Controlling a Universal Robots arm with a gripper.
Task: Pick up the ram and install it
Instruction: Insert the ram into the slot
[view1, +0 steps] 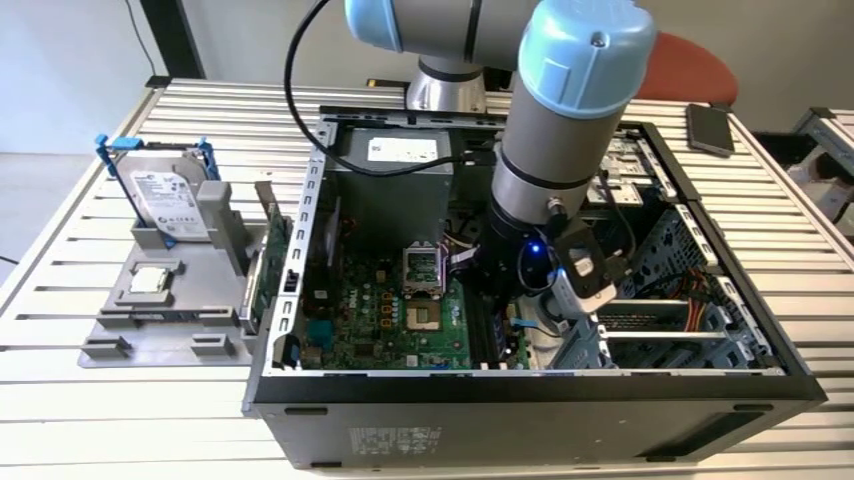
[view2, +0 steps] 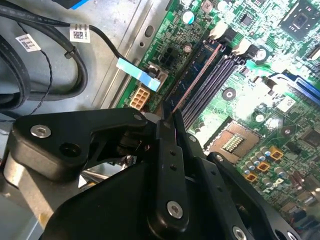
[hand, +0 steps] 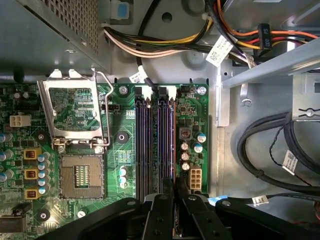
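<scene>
The ram (view2: 196, 69) shows edge-on in the second wrist view as a thin dark stick. It runs from my fingertips along the outermost memory slot, the one beside the board's edge and its white connector. My gripper (view2: 167, 119) is shut on its near end. In the first wrist view the gripper (hand: 175, 189) sits at the near end of the memory slots (hand: 152, 140), over the right-hand ones. In the exterior view the arm reaches down into the open computer case (view1: 534, 385), and the gripper (view1: 510, 318) is low at the motherboard's (view1: 387, 310) right edge.
A grey stand (view1: 160, 300) at the exterior view's left carries a silver hard drive with blue rails (view1: 171, 200) and a green expansion card (view1: 276, 265). An open CPU socket (hand: 80, 175) lies beside the slots. Black cables (hand: 265, 150) and a drive cage (view1: 667, 320) crowd the other side.
</scene>
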